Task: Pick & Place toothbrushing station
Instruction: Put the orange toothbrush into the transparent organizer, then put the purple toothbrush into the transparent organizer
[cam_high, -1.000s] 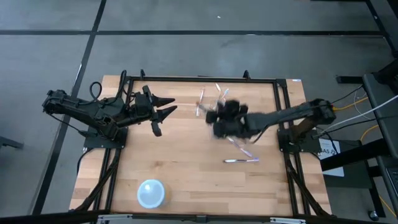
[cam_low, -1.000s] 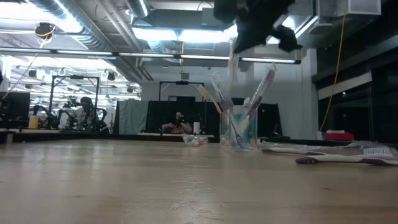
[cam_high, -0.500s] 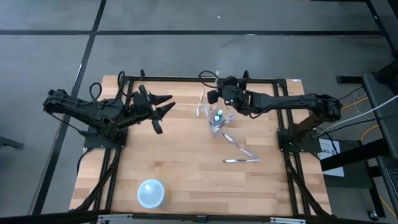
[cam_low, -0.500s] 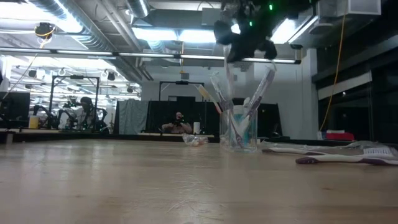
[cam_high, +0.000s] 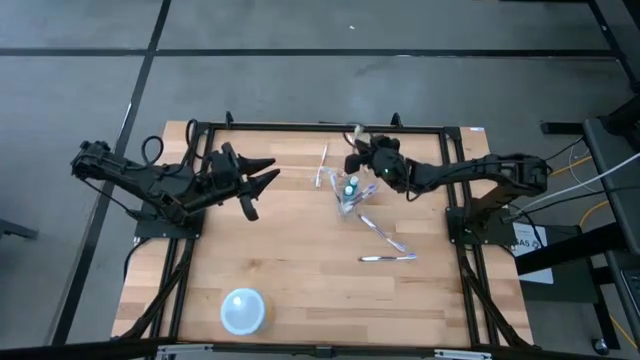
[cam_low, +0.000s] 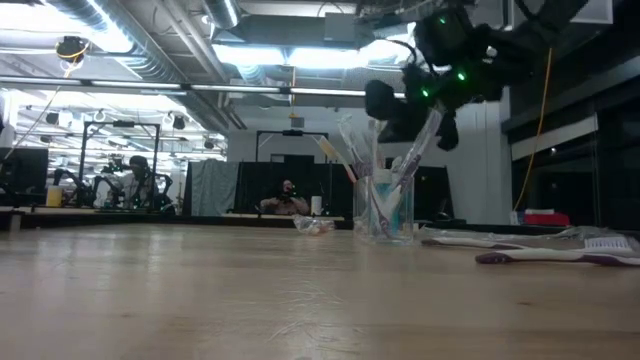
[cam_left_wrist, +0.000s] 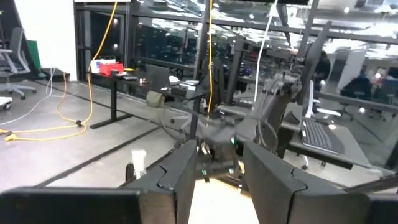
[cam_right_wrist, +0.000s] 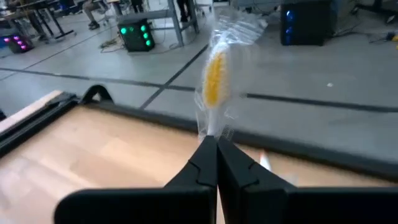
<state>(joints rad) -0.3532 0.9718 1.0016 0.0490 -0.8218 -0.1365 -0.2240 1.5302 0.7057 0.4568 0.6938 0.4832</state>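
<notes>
R claw (cam_right_wrist: 210, 144) pinched on wrapped toothbrush (cam_right_wrist: 214, 74), seen by wrist cam and high view; L claw (cam_high: 262, 176) part-open, empty.

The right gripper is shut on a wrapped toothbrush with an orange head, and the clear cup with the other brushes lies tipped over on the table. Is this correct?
Not quite. The clear cup stands upright on the table, brushes sticking up out of it; the low view shows this. The rest holds: the right gripper is shut on a wrapped toothbrush with an orange head.
</notes>
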